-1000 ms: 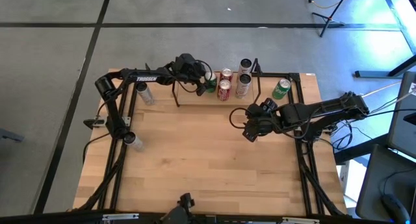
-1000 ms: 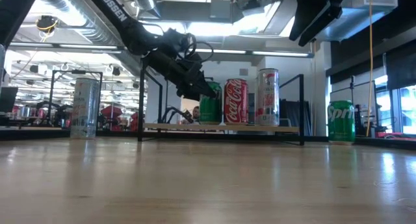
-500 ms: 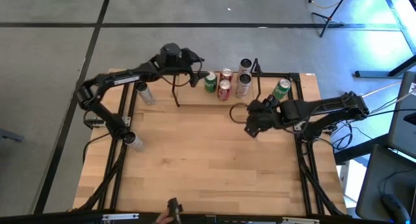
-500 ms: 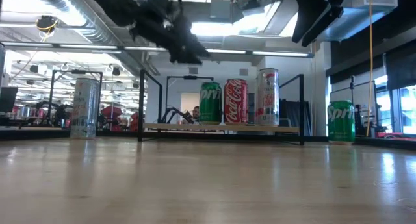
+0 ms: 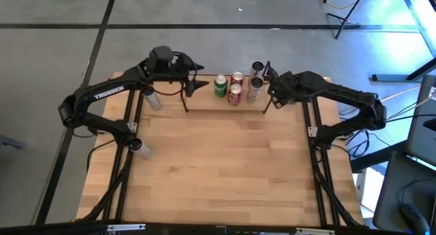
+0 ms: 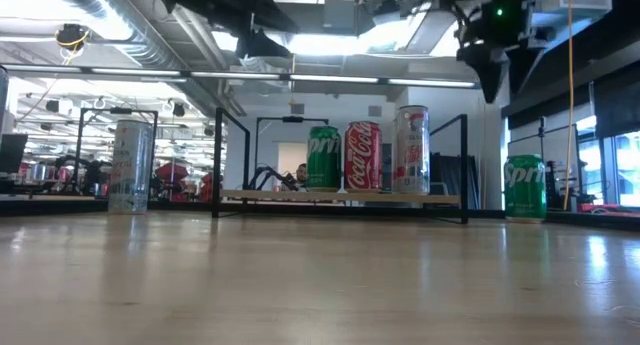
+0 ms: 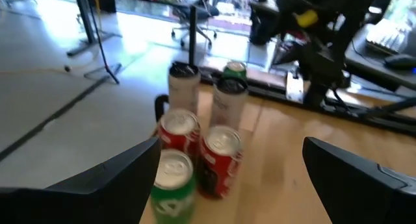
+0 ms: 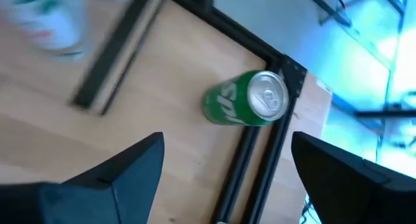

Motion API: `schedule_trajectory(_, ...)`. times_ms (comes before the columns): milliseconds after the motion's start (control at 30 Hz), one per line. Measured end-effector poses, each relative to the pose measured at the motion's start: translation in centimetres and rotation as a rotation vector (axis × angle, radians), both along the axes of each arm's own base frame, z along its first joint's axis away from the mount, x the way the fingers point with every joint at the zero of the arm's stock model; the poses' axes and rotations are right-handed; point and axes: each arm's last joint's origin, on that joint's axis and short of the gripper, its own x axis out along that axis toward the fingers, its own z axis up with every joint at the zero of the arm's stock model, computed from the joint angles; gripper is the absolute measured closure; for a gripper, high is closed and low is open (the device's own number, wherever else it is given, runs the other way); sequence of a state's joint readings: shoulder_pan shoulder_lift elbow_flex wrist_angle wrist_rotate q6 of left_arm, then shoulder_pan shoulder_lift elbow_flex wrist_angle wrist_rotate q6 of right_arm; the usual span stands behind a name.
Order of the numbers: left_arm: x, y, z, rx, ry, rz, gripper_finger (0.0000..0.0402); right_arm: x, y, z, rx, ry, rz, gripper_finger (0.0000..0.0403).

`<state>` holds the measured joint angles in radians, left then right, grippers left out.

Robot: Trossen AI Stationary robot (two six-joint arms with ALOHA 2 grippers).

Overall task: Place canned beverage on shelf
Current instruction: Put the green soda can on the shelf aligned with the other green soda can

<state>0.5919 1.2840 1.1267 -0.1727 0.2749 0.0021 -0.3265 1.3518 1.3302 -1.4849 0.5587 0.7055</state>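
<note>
The shelf (image 5: pixel 228 99) stands along the far edge of the bench (image 5: pixel 218 167), about midway between the two far corners, its black end frames upright at either side of a light wooden base. On it, in the low view, a green can (image 6: pixel 323 158), a red can (image 6: pixel 362 156) and a tall pale can (image 6: pixel 412 150) stand upright in a row, close side by side. From above, a second red can (image 5: pixel 237 78) and a second tall can (image 5: pixel 257 69) show just behind them.

The left gripper (image 5: pixel 196 84) hangs above the shelf's left end, just beside the green can and not touching it; its jaws are apart and hold nothing. The left wrist view shows the group of cans between its two dark fingers (image 7: pixel 97 185).

The right gripper (image 5: pixel 278 97) hangs over the shelf's right end frame, near the far right corner of the bench, jaws apart and empty. Its wrist view looks down on another green can (image 8: pixel 247 99) that stands upright on the bench beside the black edge rail, outside the shelf.

A silver can (image 6: pixel 131 165) stands alone near the far left corner, and another stands by the left edge.
</note>
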Motion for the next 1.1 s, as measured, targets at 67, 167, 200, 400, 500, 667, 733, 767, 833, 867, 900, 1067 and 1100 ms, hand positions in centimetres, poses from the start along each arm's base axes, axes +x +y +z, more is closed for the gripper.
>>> schedule_trajectory(67, 0.0, -0.3, -0.2, -0.015, 0.023, -0.009, 0.0038, -0.3, -0.9, -0.5, 0.015, 0.013, -0.029, 0.0081)
schedule_trajectory(167, 0.2, -0.8, -0.3, -0.023, 0.036, -0.024, 0.0038, -0.9, -2.0, -1.7, 0.027, 0.045, -0.073, 0.0081)
schedule_trajectory(200, 0.2, -0.9, -0.4, -0.025, 0.040, -0.028, 0.0038, -1.1, -2.4, -2.2, 0.034, 0.052, -0.101, 0.0081)
schedule_trajectory(400, 0.6, -1.5, -0.4, -0.026, 0.044, -0.051, 0.0038, -2.3, -4.3, -5.4, 0.074, 0.034, -0.224, 0.0081)
schedule_trajectory(500, 0.6, -1.5, -0.4, -0.025, 0.044, -0.051, 0.0038, -2.5, -5.2, -6.5, 0.057, 0.000, -0.270, 0.0081)
schedule_trajectory(667, 0.6, -1.5, -0.4, -0.025, 0.043, -0.051, 0.0038, -3.2, -6.1, -7.0, -0.046, 0.017, -0.352, 0.0081)
schedule_trajectory(733, 0.6, -1.5, -0.4, -0.025, 0.043, -0.051, 0.0038, -3.3, -6.3, -6.9, -0.115, 0.016, -0.384, 0.0081)
schedule_trajectory(767, 0.6, -1.5, -0.4, -0.024, 0.043, -0.051, 0.0038, -3.2, -6.5, -6.8, -0.147, 0.009, -0.391, 0.0081)
schedule_trajectory(833, 0.6, -1.5, -0.4, -0.024, 0.042, -0.051, 0.0038, -3.0, -6.8, -6.7, -0.197, -0.013, -0.397, 0.0081)
schedule_trajectory(867, 0.6, -1.5, -0.4, -0.024, 0.042, -0.051, 0.0038, -2.9, -6.9, -6.7, -0.220, -0.024, -0.400, 0.0081)
schedule_trajectory(900, 0.6, -1.5, -0.4, -0.025, 0.042, -0.051, 0.0038, -2.7, -7.0, -6.6, -0.240, -0.038, -0.402, 0.0081)
schedule_trajectory(1067, 0.6, -1.5, -0.4, -0.025, 0.042, -0.051, 0.0038, -2.3, -7.5, -6.5, -0.320, -0.093, -0.439, 0.0081)
schedule_trajectory(1100, 0.6, -1.5, -0.4, -0.025, 0.042, -0.052, 0.0038, -2.3, -7.5, -6.5, -0.335, -0.100, -0.457, 0.0081)
